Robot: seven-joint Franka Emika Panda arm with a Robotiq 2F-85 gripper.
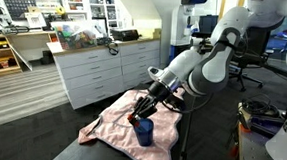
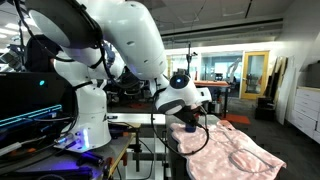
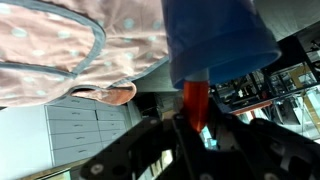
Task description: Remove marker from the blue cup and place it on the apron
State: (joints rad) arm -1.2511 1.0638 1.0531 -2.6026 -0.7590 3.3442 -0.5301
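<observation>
The wrist view is upside down. The blue cup [image 3: 215, 35] fills its top, rim toward the camera. The marker's red end [image 3: 195, 100] sticks out of the cup and sits between my gripper's dark jaws [image 3: 197, 125], which are closed on it. In an exterior view the gripper [image 1: 142, 112] is right above the blue cup [image 1: 143, 132], which stands on the pale pink apron [image 1: 109, 126]. The apron also shows in the wrist view [image 3: 60, 50] and in an exterior view [image 2: 235, 150], where my gripper [image 2: 190, 128] hangs over its far edge and the cup shows under the gripper.
The apron lies on a dark table [image 1: 195, 143]. White drawer cabinets [image 1: 99, 72] stand behind the table. The robot's large white base [image 2: 95, 100] and monitors stand beside the table. Office chairs and desks are further back.
</observation>
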